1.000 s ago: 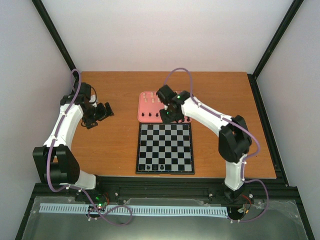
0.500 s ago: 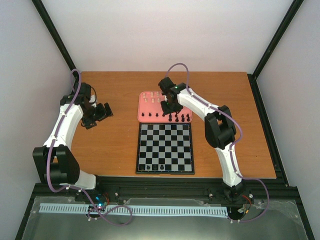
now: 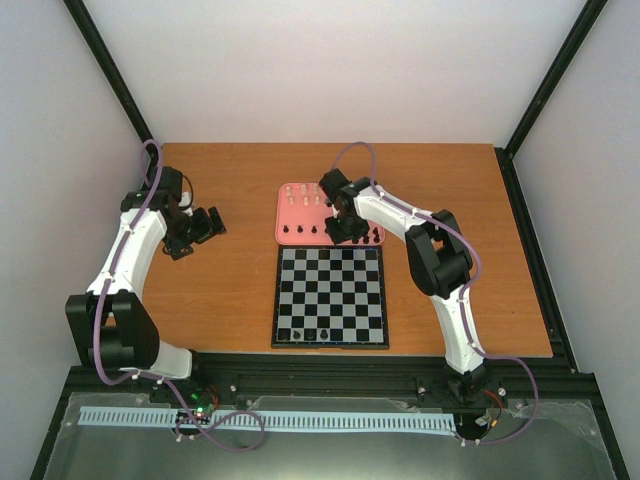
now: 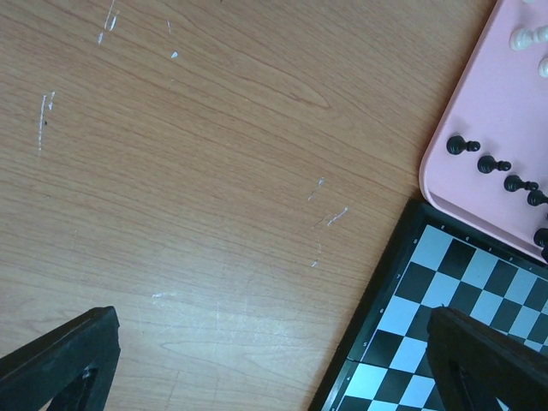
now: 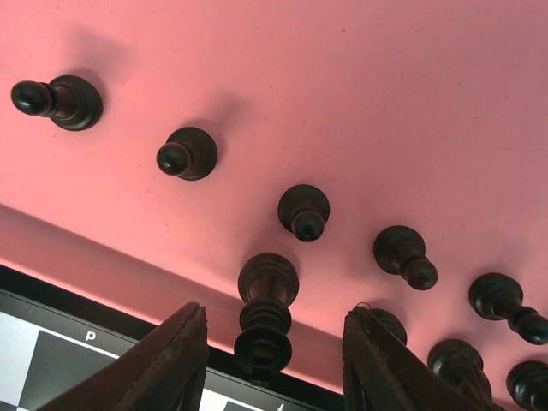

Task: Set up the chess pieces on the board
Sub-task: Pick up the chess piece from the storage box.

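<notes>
board (image 4: 421, 279) cut off, tray (image 4: 490, 111) cropped

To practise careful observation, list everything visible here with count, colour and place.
table: one, brown wood, under everything
board: one, black and grey, table's middle
tray: one, pink, just beyond board
black chess pieces: several, tray's near row; few on board's near row
cream chess pieces: several, tray's far side
left arm, right arm: white and black, rising from the near edge
left end effector: one, black, open above bare table
right end effector: one, black, open around a tall black piece
</notes>
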You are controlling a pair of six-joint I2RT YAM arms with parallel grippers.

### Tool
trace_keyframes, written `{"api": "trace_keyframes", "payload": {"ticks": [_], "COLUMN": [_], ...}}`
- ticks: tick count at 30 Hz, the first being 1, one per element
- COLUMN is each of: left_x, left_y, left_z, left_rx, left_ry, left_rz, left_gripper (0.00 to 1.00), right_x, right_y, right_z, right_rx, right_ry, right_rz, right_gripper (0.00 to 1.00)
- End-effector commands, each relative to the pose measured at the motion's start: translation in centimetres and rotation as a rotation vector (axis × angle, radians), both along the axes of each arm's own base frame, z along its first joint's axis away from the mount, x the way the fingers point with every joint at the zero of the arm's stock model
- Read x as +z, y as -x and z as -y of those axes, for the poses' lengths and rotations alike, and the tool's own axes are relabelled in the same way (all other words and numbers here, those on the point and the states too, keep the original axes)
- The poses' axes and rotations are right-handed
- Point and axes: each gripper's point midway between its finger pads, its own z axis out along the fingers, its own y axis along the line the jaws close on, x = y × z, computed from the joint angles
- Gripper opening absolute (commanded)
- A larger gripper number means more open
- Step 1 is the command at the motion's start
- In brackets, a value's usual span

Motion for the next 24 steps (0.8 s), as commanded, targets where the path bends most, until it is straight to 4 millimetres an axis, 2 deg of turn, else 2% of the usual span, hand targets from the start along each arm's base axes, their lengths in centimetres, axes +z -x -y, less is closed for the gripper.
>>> {"api": "trace_keyframes", "payload": {"ticks": [1,8,17,24], "left_x": [1.1,1.0,0.8,0.7], "left_y": [0.2,0.4,0.7,0.9], "left_z": [-0.3,-0.4,-0.4,-0.4], "left_rx": [0.031,0.035,0.04,0.037], "left_ry": [-0.005,-0.007,-0.006,-0.007], "left_rz": [0.03,0.028,0.027,0.023], "left_gripper": [1.0,1.0,1.0,1.0], "right_x": [1.8,1.2,1.1,0.6], "right_y": [-0.9,-0.9,-0.8,-0.6], "right_z": [-0.4,-0.8,-1.1,-1.2], "right_rx": [0.016,0.028,0.035,0.036], "right_ry": [-0.038,-0.048,-0.053,-0.055], "right_rz": [0.046,0.021,0.008,-0.015], "right_gripper": [0.44,0.41,0.25,0.24]}}
